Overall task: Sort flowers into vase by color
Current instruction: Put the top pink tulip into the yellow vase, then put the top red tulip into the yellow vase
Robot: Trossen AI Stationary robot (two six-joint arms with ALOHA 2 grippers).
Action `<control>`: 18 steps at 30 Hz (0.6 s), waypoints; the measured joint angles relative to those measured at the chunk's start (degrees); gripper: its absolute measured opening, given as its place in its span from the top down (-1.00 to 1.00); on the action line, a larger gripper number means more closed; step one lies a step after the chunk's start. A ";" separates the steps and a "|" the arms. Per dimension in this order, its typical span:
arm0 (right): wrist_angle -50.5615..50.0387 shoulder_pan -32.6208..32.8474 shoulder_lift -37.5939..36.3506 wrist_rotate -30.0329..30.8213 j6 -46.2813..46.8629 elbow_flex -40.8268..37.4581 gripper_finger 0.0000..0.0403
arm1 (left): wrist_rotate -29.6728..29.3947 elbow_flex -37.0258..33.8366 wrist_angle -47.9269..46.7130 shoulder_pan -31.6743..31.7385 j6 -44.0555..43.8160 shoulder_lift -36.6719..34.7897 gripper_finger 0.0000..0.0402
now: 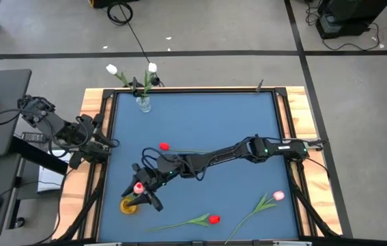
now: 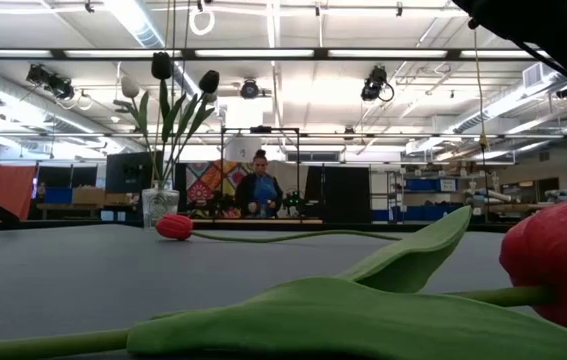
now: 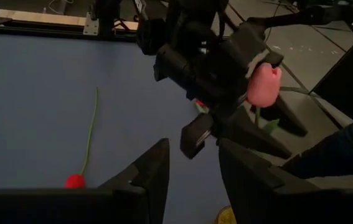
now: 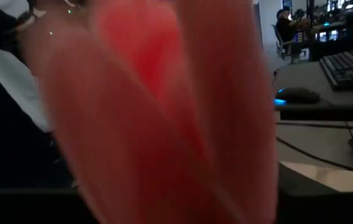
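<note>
Down at the near left corner of the counter [image 1: 193,123] we see the right gripper [image 1: 144,193], its fingers opening around a pink tulip [image 1: 138,187], directly over a yellow vase [image 1: 129,206]. The right arm stretches long and high over the blue surface from the right side. The left gripper [image 3: 192,167] waits at the left edge with fingers parted, holding nothing. Its wrist view shows the pink head [image 3: 263,84] upright beside the right fingers; the right wrist view is filled by pink petals [image 4: 164,112]. Beyond the fingers lie a red tulip [image 1: 164,146], another red tulip [image 1: 213,219] and a second pink tulip [image 1: 278,196]; a glass vase [image 1: 143,104] holds white tulips [image 1: 112,69].
</note>
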 joint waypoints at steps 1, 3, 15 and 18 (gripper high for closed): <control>-0.11 0.00 -0.36 0.03 0.05 0.00 0.03 | -0.25 0.00 -0.01 0.00 -0.02 0.00 0.29; -0.18 -0.13 -1.05 0.74 0.04 0.02 -0.05 | -1.53 0.00 -0.03 0.00 -0.38 0.00 0.29; -0.42 -2.14 -8.18 7.95 -1.53 0.07 -0.18 | -6.49 0.00 -3.75 0.00 -10.27 -0.01 0.28; -0.52 -2.54 -9.87 9.21 -1.00 0.07 -0.18 | -6.51 0.00 -5.88 0.00 -14.91 0.00 0.28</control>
